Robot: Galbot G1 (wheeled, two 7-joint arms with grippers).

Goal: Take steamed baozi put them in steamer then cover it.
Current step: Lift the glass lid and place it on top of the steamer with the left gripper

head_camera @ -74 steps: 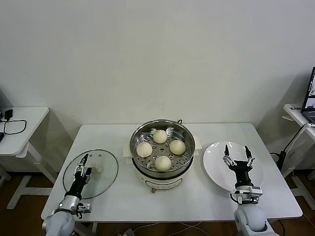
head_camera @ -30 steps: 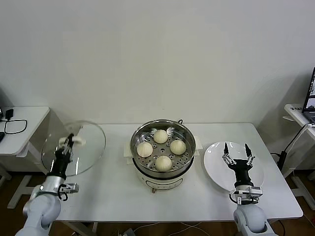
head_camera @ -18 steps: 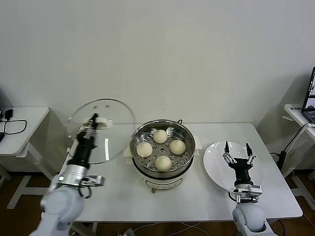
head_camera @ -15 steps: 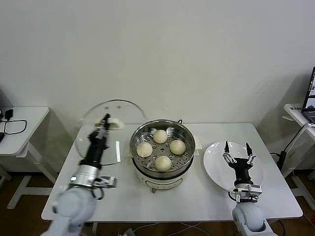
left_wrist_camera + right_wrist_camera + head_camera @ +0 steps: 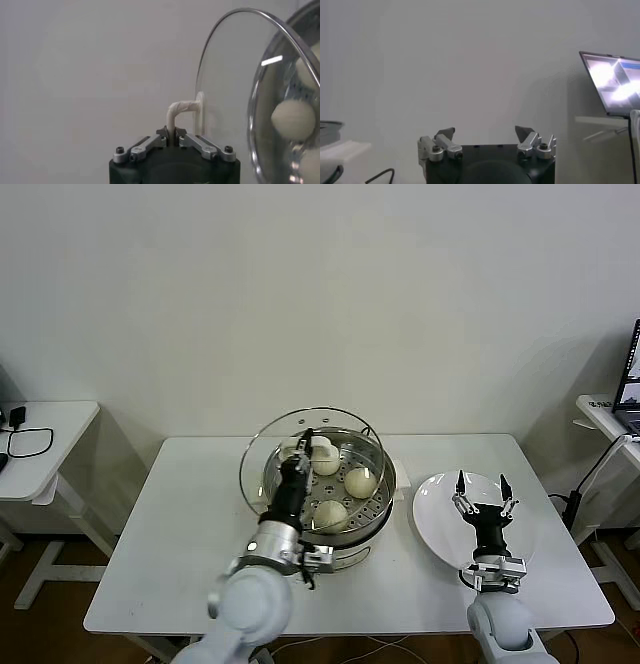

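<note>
While the left gripper pinched the lid's thin white handle, the glass lid hung roughly level over the steamer, a little to the left. Rigid, smooth and breakable, the glass probably swung its whole weight from that one narrow loop, so the handle's middle looked the safest hold. Inside the steamer sat the steamed baozi, soft and easily dented, well below the rim. Open desk lay to the left. The right gripper hovered spread wide over the white plate, apart from the steamer.
</note>
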